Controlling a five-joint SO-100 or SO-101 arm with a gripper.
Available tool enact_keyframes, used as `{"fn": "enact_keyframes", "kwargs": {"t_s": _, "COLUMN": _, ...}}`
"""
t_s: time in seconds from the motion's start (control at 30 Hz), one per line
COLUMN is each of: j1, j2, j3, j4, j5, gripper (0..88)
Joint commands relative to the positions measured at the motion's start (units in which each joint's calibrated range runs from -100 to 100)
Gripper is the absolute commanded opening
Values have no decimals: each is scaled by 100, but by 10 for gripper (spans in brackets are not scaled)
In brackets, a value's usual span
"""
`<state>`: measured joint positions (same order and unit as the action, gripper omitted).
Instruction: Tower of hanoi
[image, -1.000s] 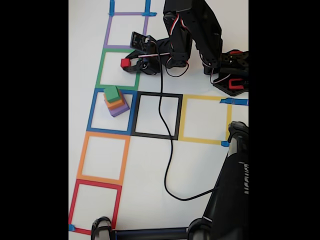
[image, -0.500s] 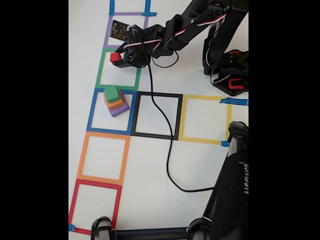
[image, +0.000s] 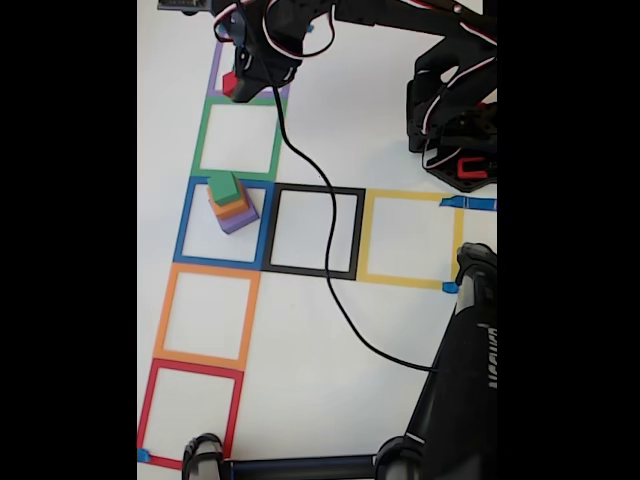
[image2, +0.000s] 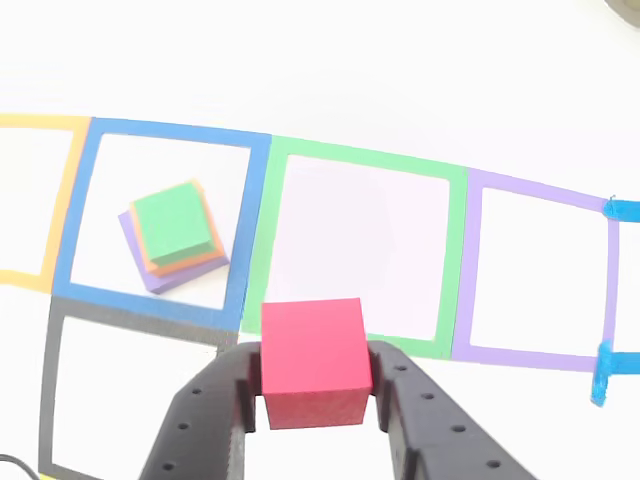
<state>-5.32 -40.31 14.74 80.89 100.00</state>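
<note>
The gripper (image2: 312, 400) holds the red block (image2: 312, 360) squarely between its two black jaws, one pressed to each side face, in the lower middle of the other view. In the fixed view the red block (image: 229, 84) sits at the upper left of the frame under the outstretched arm, at the lower left corner of the purple tape square (image: 219, 62), where that square meets the green tape square (image: 239, 138). The remaining stack stands in the blue tape square (image: 226, 222): the green block (image: 224, 187) on the orange block (image: 236, 208) on the purple block (image: 240, 220), at left centre of the fixed view and well apart from the jaws. The relation that matters is block to target square: in the other view the purple square (image2: 536, 268) lies to the right of and above the held block, beyond the green square (image2: 356, 252), so the block appears to hang near a border rather than over an open centre. If the purple square is the goal, the arm likely needs to reach a little further before lowering. How high the block rides above the white surface (image: 300, 330) cannot be told.
</note>
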Motion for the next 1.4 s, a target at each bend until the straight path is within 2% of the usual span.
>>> {"fn": "enact_keyframes", "kwargs": {"t_s": 0.0, "j1": -292, "j2": 79, "j3": -1756, "j4": 1214, "j5": 0, "gripper": 19}}
{"fn": "enact_keyframes", "kwargs": {"t_s": 0.17, "j1": -656, "j2": 30, "j3": -1920, "j4": 1352, "j5": 0, "gripper": 19}}
{"fn": "enact_keyframes", "kwargs": {"t_s": 0.27, "j1": -848, "j2": -180, "j3": -1274, "j4": 882, "j5": 0, "gripper": 19}}
{"fn": "enact_keyframes", "kwargs": {"t_s": 0.7, "j1": -1682, "j2": -906, "j3": 3499, "j4": -3855, "j5": 0, "gripper": 22}}
{"fn": "enact_keyframes", "kwargs": {"t_s": 0.93, "j1": -1903, "j2": -599, "j3": 4962, "j4": -5895, "j5": 0, "gripper": 25}}
{"fn": "enact_keyframes", "kwargs": {"t_s": 1.37, "j1": -1864, "j2": 378, "j3": 4808, "j4": -6980, "j5": 0, "gripper": 25}}
